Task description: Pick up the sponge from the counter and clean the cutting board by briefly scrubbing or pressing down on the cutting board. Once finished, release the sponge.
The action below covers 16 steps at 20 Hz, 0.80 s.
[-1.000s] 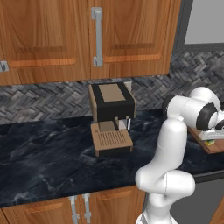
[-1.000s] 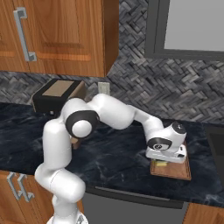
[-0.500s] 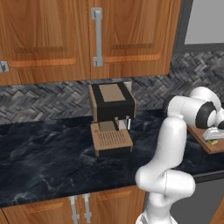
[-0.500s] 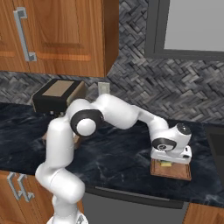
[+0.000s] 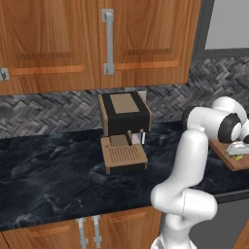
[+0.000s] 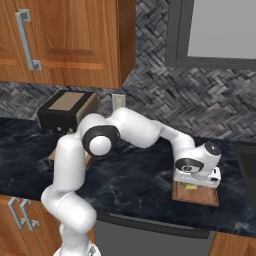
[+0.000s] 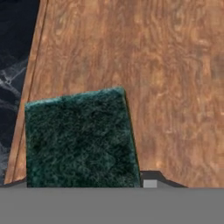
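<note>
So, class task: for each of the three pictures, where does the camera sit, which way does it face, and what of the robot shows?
Left base view: behind the arm, left; looks forward and down at the coffee machine and counter; arm rises lower right.
Right base view: behind, right; faces the cutting board; arm rises lower left, gripper over the board.
Hand view: on the hand, close over the sponge.
All three share the cutting board.

Left of the cutting board (image 6: pixel 196 194), the counter (image 6: pixel 135 180) lies open until the coffee machine (image 5: pixel 123 130). On the board, the sponge (image 7: pixel 81 139) takes part of the left side; the rest lies bare.
</note>
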Available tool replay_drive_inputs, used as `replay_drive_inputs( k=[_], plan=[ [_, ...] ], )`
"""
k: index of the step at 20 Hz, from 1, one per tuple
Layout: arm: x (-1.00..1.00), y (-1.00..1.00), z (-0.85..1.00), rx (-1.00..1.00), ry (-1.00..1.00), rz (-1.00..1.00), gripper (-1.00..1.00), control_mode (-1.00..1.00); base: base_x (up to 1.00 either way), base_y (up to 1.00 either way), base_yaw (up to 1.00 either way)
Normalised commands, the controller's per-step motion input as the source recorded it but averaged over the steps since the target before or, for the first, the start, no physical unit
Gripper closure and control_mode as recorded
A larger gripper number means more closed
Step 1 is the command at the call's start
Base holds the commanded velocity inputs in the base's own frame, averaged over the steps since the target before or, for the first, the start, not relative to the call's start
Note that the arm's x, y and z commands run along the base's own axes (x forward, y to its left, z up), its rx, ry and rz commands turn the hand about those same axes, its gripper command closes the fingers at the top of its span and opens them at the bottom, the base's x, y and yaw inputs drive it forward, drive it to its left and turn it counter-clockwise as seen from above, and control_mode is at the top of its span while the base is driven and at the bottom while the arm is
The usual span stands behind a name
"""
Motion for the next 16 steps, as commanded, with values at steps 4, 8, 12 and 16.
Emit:
replay_drive_inputs(
  k=[4,8,12,16],
  plan=[
    [0.57,0.0,-0.06,0.02,-0.05,0.01,1.0,-1.0,0.0,0.0,0.0],
    [0.39,0.0,-0.26,0.01,-0.02,0.0,1.0,-1.0,0.0,0.0,0.0],
    [0.03,0.17,-0.96,0.0,0.05,0.0,1.0,-1.0,0.0,0.0,0.0],
    [-0.04,0.35,-0.89,0.0,0.09,0.0,1.0,-1.0,0.0,0.0,0.0]
  ],
)
